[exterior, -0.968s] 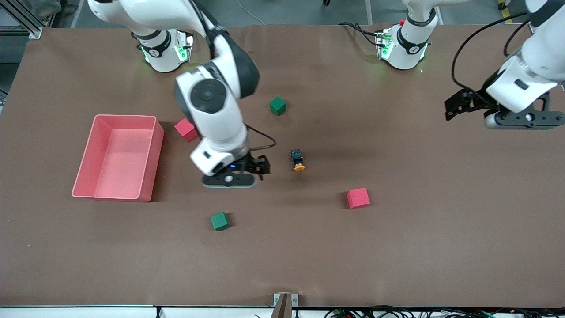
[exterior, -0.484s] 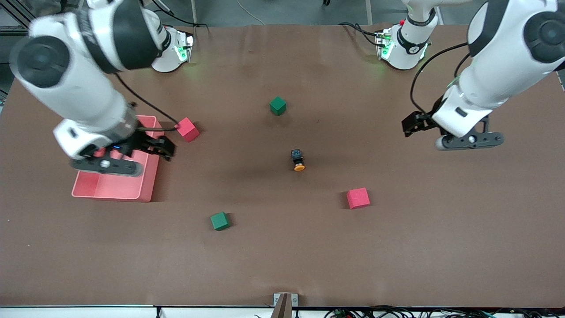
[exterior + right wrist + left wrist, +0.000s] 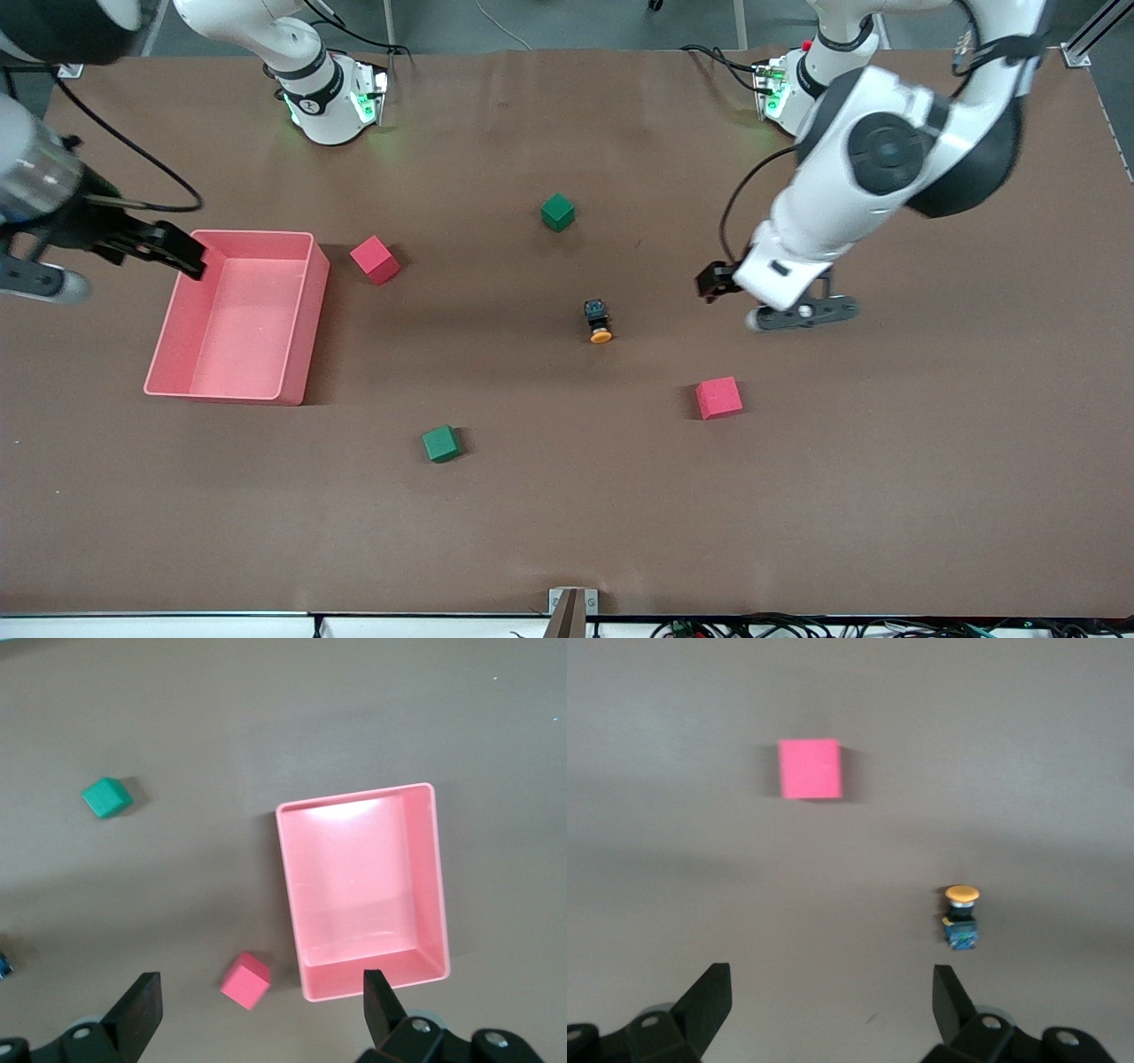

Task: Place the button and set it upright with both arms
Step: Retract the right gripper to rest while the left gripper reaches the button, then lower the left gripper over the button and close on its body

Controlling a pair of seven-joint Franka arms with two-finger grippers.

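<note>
Brown matte covering spreads over the whole bench, with both arm bases along the upper edge of the front view. Near the middle of that frame lies the button, a tiny push-button with a round orange cap on a short black-and-blue body. It lies on its side, its cap pointing toward the front camera and its body away from it. Nothing touches it.

At middle left of the front view sits a pink rectangular plastic bin with an open top; its inside shows only bare pink floor. A red cube lies just beside the bin's upper corner, and a green cube sits above the button in the frame. A second green cube and a second red cube lie lower in the frame, nearer the camera.

Right of centre, the left end effector hangs over bare bench beside the button, on the left arm's side of it, fingers spread apart and holding nothing; its wrist view shows the button just above the right-hand fingertip. At the frame's left edge, the right end effector hovers over the bin's rim, fingers likewise apart and empty.
</note>
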